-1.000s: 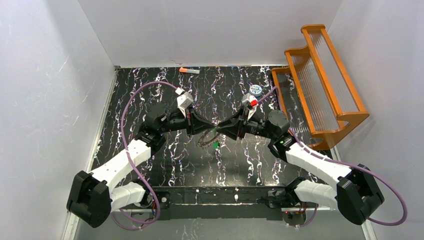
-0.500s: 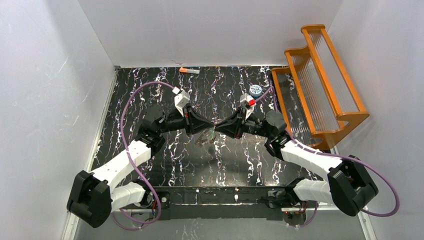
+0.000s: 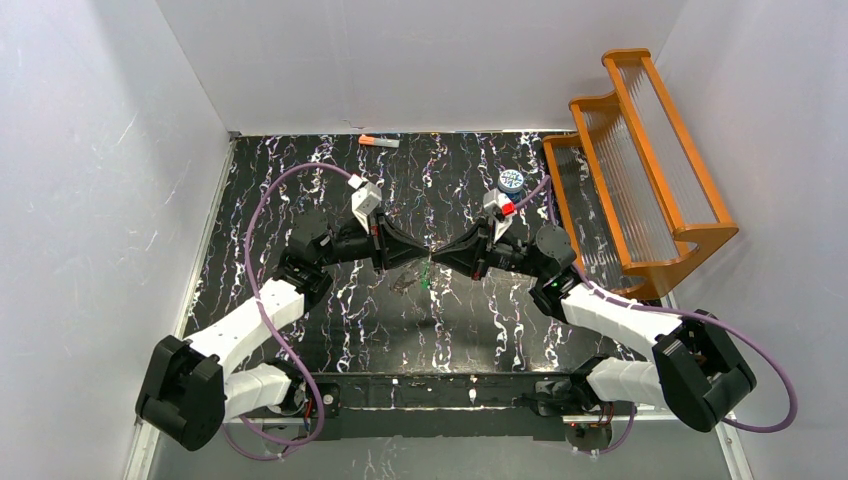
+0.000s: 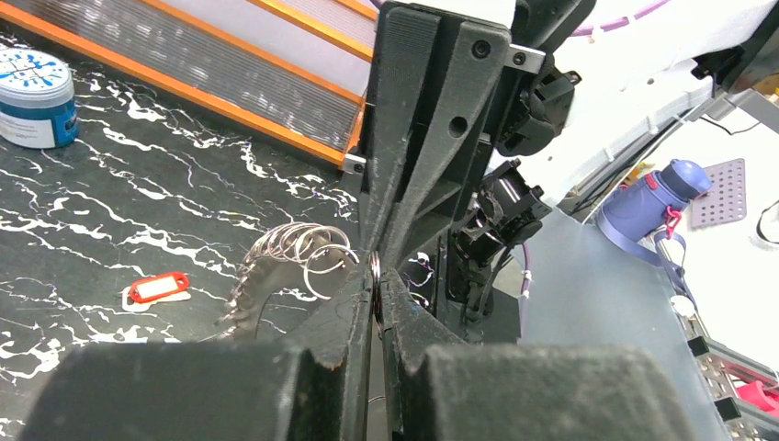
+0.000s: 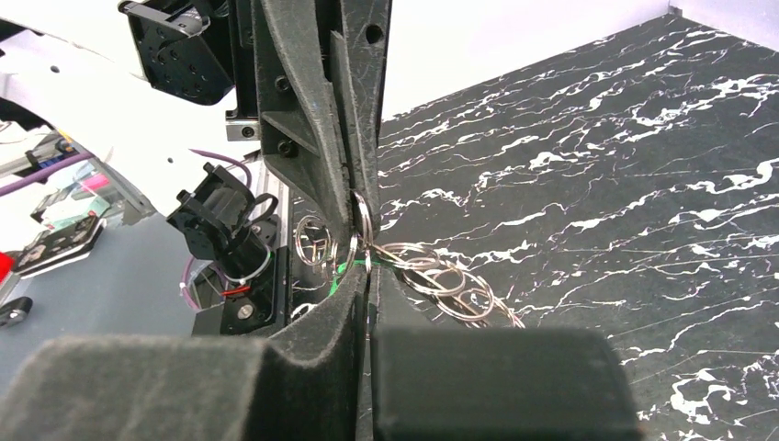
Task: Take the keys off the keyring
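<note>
My two grippers meet tip to tip above the middle of the table. My left gripper (image 3: 419,259) (image 4: 376,292) is shut on a thin metal ring edge of the keyring (image 4: 296,250), a bunch of silvery loops with a toothed grey edge hanging to its left. My right gripper (image 3: 437,261) (image 5: 366,265) is shut on a loop of the same keyring (image 5: 439,274). A green key (image 3: 425,281) hangs under the fingertips and shows as a green sliver in the right wrist view (image 5: 341,268). A red key (image 4: 158,288) lies on the table. The second green key is hidden.
An orange slatted rack (image 3: 640,170) stands at the right edge of the table. A blue-and-white canister (image 3: 511,180) (image 4: 35,84) sits near it. An orange-and-grey stick (image 3: 379,142) lies at the far edge. White walls close in the left and back.
Both grippers have stayed almost in place, and the right one has closed. The keyring and green key still hang under them, and the right arm's elbow has shifted left.
</note>
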